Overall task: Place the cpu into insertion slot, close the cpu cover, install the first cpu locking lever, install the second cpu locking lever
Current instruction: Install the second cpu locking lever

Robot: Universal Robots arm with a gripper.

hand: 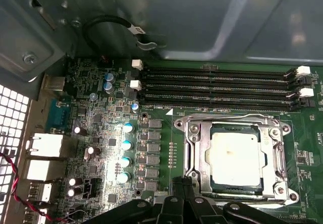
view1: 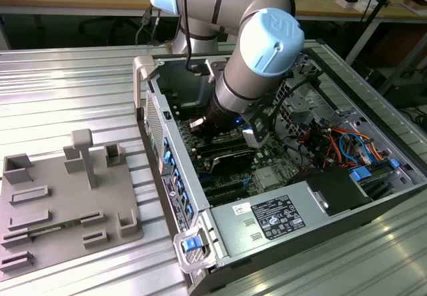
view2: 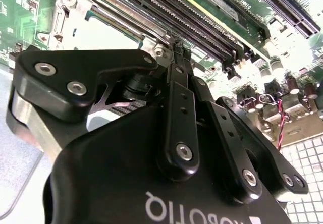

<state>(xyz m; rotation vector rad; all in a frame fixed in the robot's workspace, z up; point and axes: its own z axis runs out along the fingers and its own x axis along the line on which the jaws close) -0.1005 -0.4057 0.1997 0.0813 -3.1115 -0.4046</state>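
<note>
The cpu [hand: 236,158] sat in the insertion slot [hand: 194,156] on the green board, with the cpu cover [hand: 275,133] lowered around it. The gripper [view2: 176,47] hovered just beside the socket, fingers pressed together, gripping nothing.

The circuit board [hand: 166,133] is green, crossed by long black memory slots [hand: 217,88] with white end clips. The cpu [hand: 236,157] has a pale silvery-grey top inside the silvery cpu cover [hand: 194,143]. The end effector [view2: 176,57] is matte black. The table [view1: 73,89] is ribbed silver-grey. The parts tray [view1: 60,203] is dull grey-brown.
</note>
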